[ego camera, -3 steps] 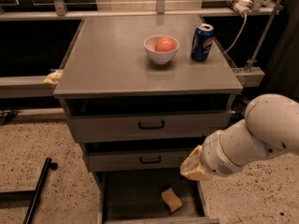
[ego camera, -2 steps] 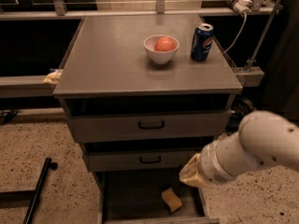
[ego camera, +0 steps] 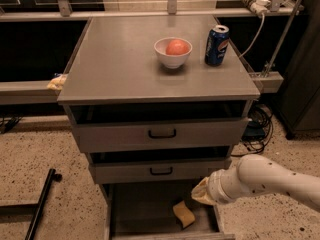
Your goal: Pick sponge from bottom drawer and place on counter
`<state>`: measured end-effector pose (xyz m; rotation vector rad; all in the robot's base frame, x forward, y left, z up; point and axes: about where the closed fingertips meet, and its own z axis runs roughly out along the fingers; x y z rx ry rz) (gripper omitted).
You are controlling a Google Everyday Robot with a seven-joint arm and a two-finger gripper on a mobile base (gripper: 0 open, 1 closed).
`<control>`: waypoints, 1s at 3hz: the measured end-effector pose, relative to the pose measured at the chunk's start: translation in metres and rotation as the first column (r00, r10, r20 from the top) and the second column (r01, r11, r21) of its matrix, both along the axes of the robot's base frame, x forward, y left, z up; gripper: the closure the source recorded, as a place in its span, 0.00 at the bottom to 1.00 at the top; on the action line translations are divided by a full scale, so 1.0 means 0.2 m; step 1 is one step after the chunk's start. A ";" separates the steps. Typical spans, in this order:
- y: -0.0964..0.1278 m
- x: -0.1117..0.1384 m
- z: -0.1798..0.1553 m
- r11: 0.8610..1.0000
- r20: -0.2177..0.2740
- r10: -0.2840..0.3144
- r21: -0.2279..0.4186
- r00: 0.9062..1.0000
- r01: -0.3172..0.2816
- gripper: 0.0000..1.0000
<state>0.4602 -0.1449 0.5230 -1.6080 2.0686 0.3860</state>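
The yellow sponge lies on the floor of the open bottom drawer, towards its right side. My gripper is at the end of the white arm that comes in from the right; it hangs just above and to the right of the sponge, over the drawer's right wall, apart from the sponge. The counter is the flat grey top of the cabinet, above.
On the counter stand a white bowl with an orange-red fruit and a blue soda can. Two drawer fronts with black handles are above the open drawer. A yellowish cloth wad lies on the left rail. A black bar lies on the floor at left.
The arm has moved lower, so less of it fills the view. The gripper has dropped closer to the bottom drawer. The sponge has not moved.
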 end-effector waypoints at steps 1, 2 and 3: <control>-0.05 0.20 -0.28 0.998 0.024 -0.023 0.056 0.999 0.021 1.00; 0.00 0.16 -0.45 0.995 -0.026 -0.028 0.094 0.999 0.030 1.00; -0.04 0.18 -0.45 0.997 -0.008 -0.033 0.074 0.999 0.034 1.00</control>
